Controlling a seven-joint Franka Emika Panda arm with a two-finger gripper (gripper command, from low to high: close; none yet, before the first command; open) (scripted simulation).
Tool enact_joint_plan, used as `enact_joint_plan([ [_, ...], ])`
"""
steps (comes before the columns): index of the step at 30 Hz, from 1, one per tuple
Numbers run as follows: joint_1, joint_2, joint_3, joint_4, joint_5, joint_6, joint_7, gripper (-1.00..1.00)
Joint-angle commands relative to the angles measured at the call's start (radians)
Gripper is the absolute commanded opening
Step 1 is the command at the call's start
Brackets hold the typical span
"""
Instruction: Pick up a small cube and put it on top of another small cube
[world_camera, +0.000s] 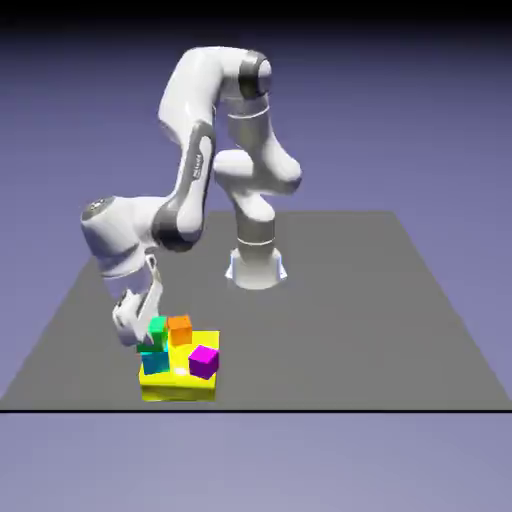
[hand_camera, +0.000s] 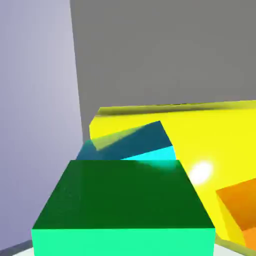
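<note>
The small green cube (world_camera: 157, 326) is over the cyan cube (world_camera: 154, 362), which rests on the flat yellow block (world_camera: 180, 384) near the exterior view's left. My gripper (world_camera: 143, 335) reaches down at the green cube from the left. In the hand view the green cube (hand_camera: 125, 205) fills the bottom and hides both fingertips, so I cannot see how the jaws stand. Just beyond it the cyan cube (hand_camera: 142, 145) shows partly from under it. I cannot tell whether the two cubes touch.
An orange cube (world_camera: 180, 328) sits on the yellow block just behind the green one, and its corner shows in the hand view (hand_camera: 240, 205). A purple cube (world_camera: 203, 360) sits on the block's right side. The grey table's (world_camera: 330, 330) front edge runs just below the block.
</note>
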Motion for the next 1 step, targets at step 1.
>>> enact_joint_plan([
  [1, -0.003, -0.028, -0.006, 0.016, -0.011, -0.044, 0.009, 1.00],
])
